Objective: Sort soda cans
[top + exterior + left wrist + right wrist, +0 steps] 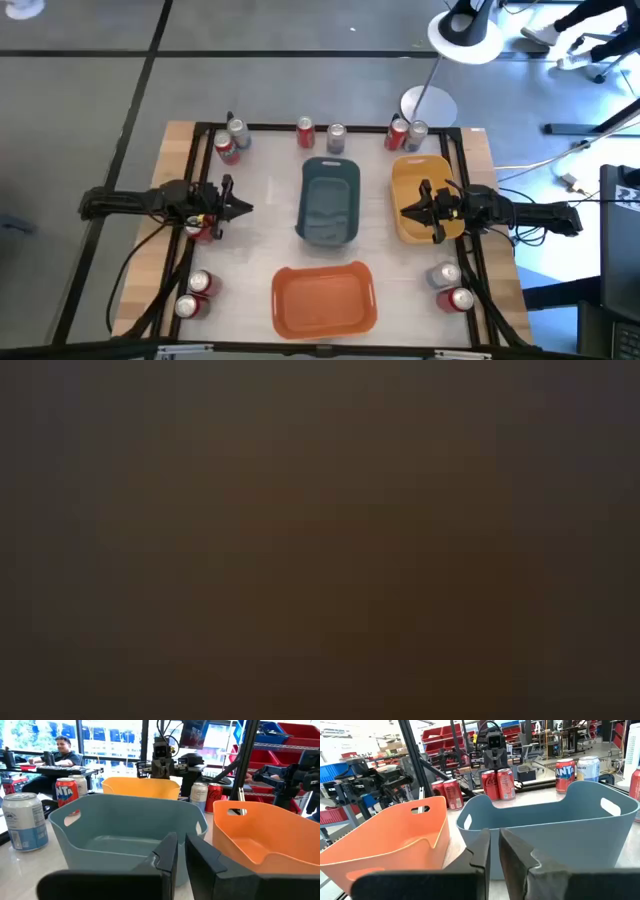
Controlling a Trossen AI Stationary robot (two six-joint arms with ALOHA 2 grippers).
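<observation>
Dark fingers of left gripper (181,840), closest to the lens: nearly together, only a slit between, gripping nothing. Hovers over tabletop (265,250) left of centre, aimed at blue-grey bin (330,200). Right gripper (495,834) likewise almost closed and empty, hanging above inner wall of yellow bin (420,172), facing the same blue-grey bin.

Nearest soda can: red can (205,230), tucked just beside the left wrist, behind the fingertips rather than ahead of them. Further out:
- red and silver pair (230,142) at far-left corner;
- single red can (305,132) and silver can (336,137) mid far edge;
- another pair (407,133) beyond yellow bin;
- two cans (194,294) at near-left corner;
- silver can (443,275) and red can (460,298) at near-right corner.

Orange bin (325,298) at near edge; no can seen inside any bin. Low view dark, of no help.

Likely trouble: swinging the left arm could knock over the can beside its wrist; pairs stand touching, so closing on one may topple its neighbour; dropping the right gripper without clearing the yellow wall risks snagging it.
</observation>
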